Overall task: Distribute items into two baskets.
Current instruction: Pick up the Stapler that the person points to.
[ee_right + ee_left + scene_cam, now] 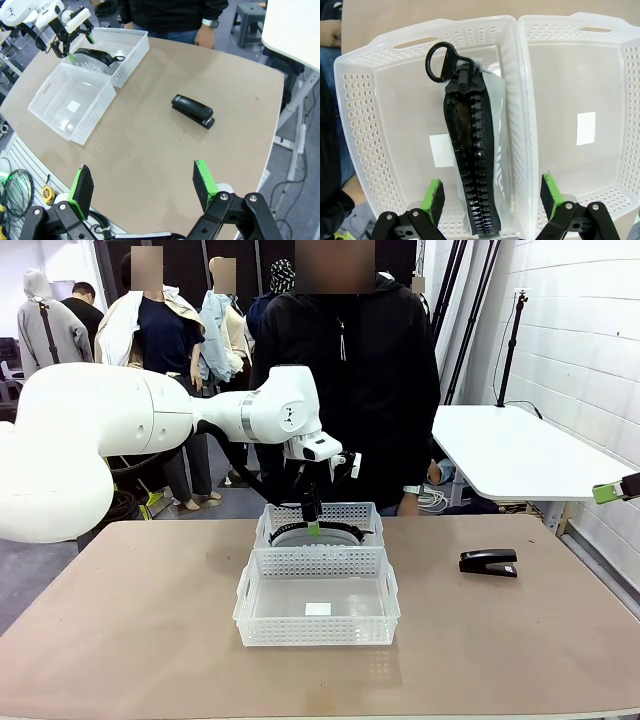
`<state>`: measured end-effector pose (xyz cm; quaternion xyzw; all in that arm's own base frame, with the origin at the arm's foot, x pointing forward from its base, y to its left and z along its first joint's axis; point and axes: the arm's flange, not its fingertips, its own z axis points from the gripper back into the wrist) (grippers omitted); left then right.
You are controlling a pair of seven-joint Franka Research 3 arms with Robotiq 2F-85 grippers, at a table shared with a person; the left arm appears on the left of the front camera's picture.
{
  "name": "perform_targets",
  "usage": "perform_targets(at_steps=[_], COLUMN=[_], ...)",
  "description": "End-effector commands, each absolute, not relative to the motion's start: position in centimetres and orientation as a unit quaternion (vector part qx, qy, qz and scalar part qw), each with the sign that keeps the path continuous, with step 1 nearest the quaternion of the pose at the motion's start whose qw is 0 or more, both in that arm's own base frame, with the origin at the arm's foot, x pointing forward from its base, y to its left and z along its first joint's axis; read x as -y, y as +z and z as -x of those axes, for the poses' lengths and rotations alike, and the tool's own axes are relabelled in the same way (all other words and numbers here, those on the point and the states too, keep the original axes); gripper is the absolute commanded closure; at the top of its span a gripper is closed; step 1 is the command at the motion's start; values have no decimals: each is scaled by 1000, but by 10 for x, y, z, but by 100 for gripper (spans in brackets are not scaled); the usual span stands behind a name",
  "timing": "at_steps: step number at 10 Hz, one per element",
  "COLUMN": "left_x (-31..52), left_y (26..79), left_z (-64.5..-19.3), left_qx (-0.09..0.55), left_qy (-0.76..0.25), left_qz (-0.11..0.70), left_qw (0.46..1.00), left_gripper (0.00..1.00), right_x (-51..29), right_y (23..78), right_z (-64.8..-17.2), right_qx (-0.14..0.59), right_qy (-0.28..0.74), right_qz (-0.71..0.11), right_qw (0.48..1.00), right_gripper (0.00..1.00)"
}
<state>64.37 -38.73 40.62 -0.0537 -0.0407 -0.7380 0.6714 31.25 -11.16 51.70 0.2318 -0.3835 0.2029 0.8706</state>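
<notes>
- Left end effector (490,194) — fingers spread, gripping nothing — hangs over the far basket (360,115), where the grey fabric pouch (476,150) lies.
- Stapler (488,561) sits on the worktop (130,620), at 3 o'clock from the near basket (300,630).
- Right end effector (140,184) — open, above the worktop.

I count two white baskets in the middle of the front view: the lower basket (316,562) and the upper basket (362,513). There are two white labels, one per basket floor: the left label (441,150) and the right label (585,128). One grey fabric piece (496,115). One black stapler (489,561), right of centre. My grippers number two, the left gripper (491,194) and the right gripper (142,182), with two green-padded fingers each, four in all. Two tables: the brown table (120,620) and the white table (510,450). One person (345,370) stands top centre.
</notes>
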Motion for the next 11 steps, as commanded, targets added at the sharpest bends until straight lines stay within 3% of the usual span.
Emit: perform_targets(at_steps=[1,9,11], left_x=[387,387,369], left_y=[408,406,460], left_z=[-644,-644,-650], left_qx=[42,41,76], left_qy=[-738,-738,-703], left_qz=[53,54,48], left_qw=[671,671,706], left_gripper=[0,0,0], right_x=[111,111,111], right_y=[517,517,517], right_z=[-314,-314,-314], right_qx=[383,383,383], right_qy=[200,200,200], right_qz=[-243,-243,-243], right_qw=[868,868,868], right_gripper=[0,0,0])
